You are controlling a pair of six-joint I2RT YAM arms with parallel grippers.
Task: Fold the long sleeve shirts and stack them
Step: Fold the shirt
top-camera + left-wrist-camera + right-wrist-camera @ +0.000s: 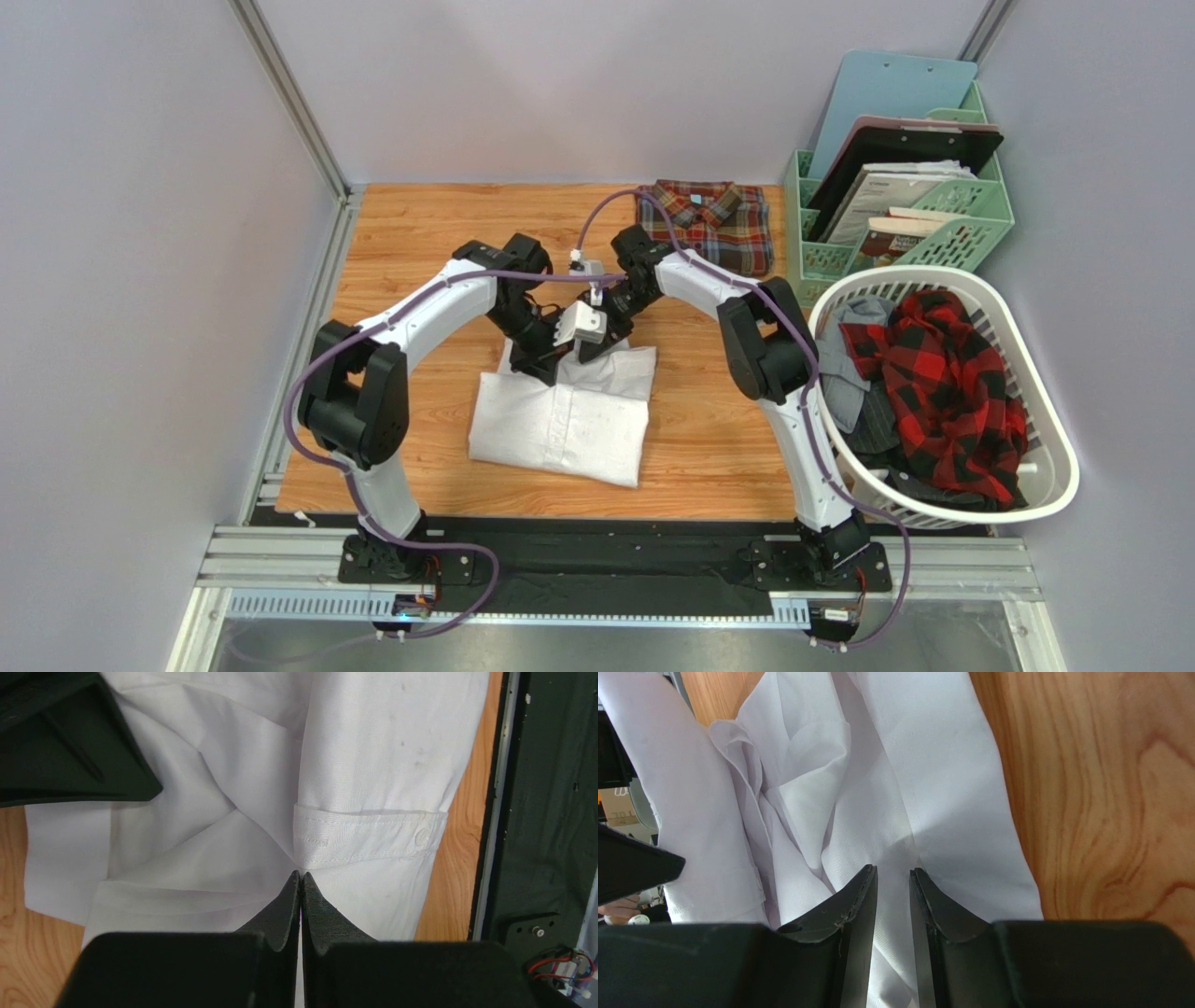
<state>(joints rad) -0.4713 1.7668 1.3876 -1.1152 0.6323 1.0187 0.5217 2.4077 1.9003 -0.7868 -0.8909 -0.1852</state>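
Note:
The white long sleeve shirt (561,427) lies partly folded in the middle of the wooden table. The plaid shirt (713,221) rests folded at the back. Both grippers meet at the white shirt's far edge. My left gripper (542,370) (300,875) is shut, pinching white cloth (210,847) beside a buttoned cuff (365,833); creases run into its tips. My right gripper (577,356) (893,871) is still open around a bunched fold of the same shirt (934,777), its fingers narrowly parted. In the left wrist view, the black shape at upper left is part of the right gripper (63,742).
A white laundry basket (1045,469) holding red-and-black checked clothes stands at the right. Behind it is a green organiser (982,231) with clipboards and papers. Grey walls close in the table (421,238) at the left and back.

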